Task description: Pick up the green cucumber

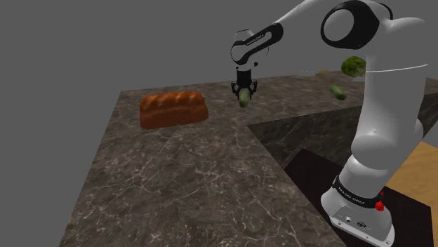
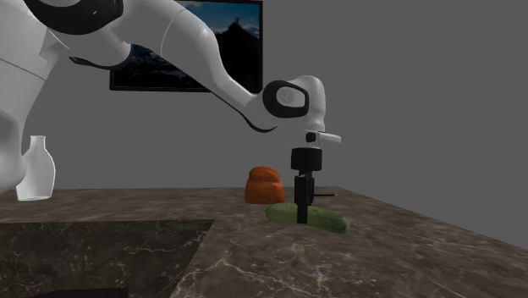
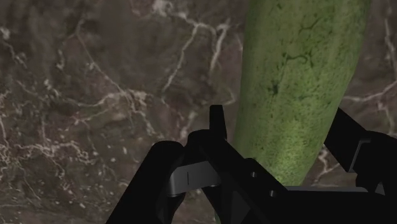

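The green cucumber [image 1: 243,97] [image 2: 320,218] [image 3: 292,83] is long and mottled, and it lies level over the dark marbled counter [image 1: 182,175]. My black gripper [image 1: 243,91] [image 2: 302,213] [image 3: 283,133] comes straight down on its middle. The fingers [image 3: 217,125] press against both of its sides, so the gripper is shut on it. In the second exterior view the cucumber sits at or just above the counter; whether it still touches cannot be told.
A brown bread loaf [image 1: 173,109] [image 2: 264,184] rests close by on the counter. A sunken dark recess [image 1: 309,133] [image 2: 101,245] adjoins the stand [image 1: 365,210]. Far back are a leafy green thing [image 1: 353,67] and another small green vegetable [image 1: 339,91]. A white vase [image 2: 35,169] stands at one end.
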Available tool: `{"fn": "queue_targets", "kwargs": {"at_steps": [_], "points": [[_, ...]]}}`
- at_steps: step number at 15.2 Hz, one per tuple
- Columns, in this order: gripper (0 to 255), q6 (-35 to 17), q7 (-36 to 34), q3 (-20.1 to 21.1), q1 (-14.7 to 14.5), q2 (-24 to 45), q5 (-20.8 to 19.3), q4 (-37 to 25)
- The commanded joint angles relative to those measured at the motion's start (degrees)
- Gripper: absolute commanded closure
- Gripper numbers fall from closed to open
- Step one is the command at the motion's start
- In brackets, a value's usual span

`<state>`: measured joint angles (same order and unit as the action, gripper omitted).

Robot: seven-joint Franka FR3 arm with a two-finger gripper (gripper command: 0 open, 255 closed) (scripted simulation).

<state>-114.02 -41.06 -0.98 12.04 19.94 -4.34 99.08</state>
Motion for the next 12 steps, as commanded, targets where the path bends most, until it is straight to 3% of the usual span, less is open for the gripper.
{"fn": "queue_targets", "kwargs": {"at_steps": [1, 7, 12], "points": [[255, -0.04, 0.01, -0.01, 0.01, 0.01, -0.01, 0.05], [255, -0.07, -0.03, 0.01, -0.02, 0.09, -0.01, 0.02], [255, 3.29, 0.20, 0.03, -0.04, -1.21, 0.07, -2.06]]}}
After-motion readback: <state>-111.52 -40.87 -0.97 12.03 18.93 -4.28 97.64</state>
